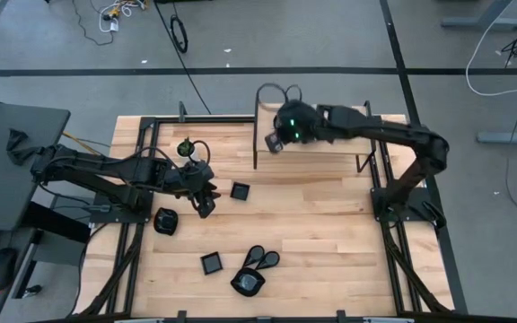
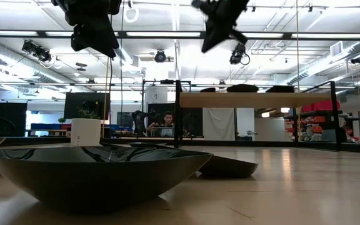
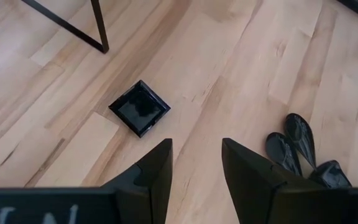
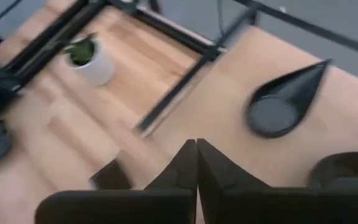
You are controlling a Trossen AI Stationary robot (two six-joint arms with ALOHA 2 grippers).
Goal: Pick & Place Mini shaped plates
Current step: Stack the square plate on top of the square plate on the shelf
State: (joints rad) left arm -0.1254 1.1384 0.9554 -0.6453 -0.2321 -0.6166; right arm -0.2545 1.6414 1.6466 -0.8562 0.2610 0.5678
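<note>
Both grippers are off the wood and empty. Left gripper hangs above the left-centre of the table with its fingers parted and nothing between them; the square plate lies on the boards just ahead of its tips, untouched. Right gripper is raised over the far edge, its fingers pressed together on nothing, with a teardrop plate resting on the shelf board beneath it and the white plant pot farther off.

More of the mini plates sit on the near half: a rounded one at the left, a second square, a pair of teardrops and a larger rounded dish nearest the front edge.

By their look these dishes are light, rigid and glossy, so probably slippery and liable to chip if dropped. Each lies flat with only a low raised rim, so the likeliest hold is across that rim, one finger inside and one outside, or across two opposite sides of the square. A shallow, off-centre pinch could let it skid away.
</note>
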